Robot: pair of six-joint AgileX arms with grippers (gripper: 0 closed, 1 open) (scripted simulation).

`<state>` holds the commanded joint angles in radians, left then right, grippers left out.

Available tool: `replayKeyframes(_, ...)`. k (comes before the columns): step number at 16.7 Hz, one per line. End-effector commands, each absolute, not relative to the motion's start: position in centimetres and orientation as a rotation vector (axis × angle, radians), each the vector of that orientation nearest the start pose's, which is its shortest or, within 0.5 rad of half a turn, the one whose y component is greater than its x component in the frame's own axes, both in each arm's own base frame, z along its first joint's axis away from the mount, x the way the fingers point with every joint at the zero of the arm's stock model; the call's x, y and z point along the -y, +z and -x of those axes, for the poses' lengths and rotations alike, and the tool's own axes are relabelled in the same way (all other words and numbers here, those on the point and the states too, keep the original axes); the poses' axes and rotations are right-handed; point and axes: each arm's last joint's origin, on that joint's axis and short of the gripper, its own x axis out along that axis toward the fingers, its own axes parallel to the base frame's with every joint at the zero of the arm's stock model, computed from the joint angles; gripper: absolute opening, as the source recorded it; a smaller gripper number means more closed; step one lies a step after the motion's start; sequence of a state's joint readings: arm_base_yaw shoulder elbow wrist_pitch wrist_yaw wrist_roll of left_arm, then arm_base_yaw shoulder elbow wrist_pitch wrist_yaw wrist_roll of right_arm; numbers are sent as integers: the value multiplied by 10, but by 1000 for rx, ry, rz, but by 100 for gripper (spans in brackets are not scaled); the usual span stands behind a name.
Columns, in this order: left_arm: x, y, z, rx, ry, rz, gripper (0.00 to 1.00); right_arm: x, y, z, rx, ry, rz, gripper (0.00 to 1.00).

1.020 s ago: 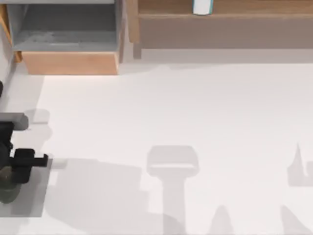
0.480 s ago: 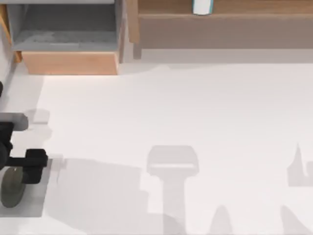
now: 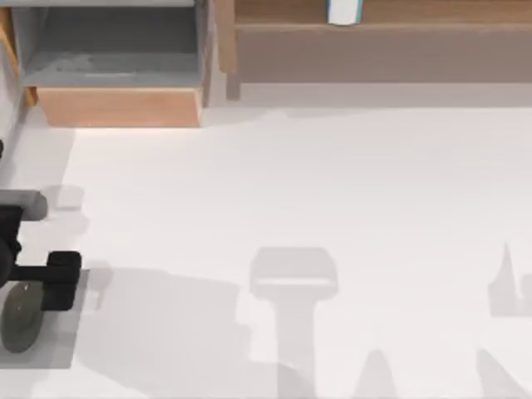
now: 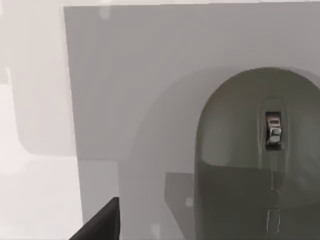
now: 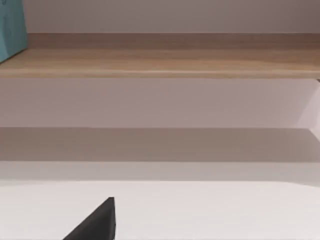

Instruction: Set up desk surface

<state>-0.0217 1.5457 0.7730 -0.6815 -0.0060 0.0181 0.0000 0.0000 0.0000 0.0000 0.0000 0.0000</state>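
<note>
As the desk surface point(image 3: 332, 191) runs lengthwise left-right, left end effector point(image 3: 58, 281) state unclear

Mouse point(image 4: 250, 160) cut off, perhaps half

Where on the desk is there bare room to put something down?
Nearly all of the desk surface is bare, from the wooden shelf and open box unit forward. The crowded spot is the left edge, where the left gripper sits by the mouse on the grey mat.
</note>
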Motion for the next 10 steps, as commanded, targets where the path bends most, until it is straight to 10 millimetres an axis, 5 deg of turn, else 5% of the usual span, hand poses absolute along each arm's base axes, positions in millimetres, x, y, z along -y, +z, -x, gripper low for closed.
replayKeyframes(4, -12, 137, -256, -1333, -57, -27, 100, 1, 160, -106, 0, 0, 0, 100)
replayKeyframes(10, -66, 123, -265, -1015, -111, -120, 100, 1, 160, -106, 0, 0, 0, 100)
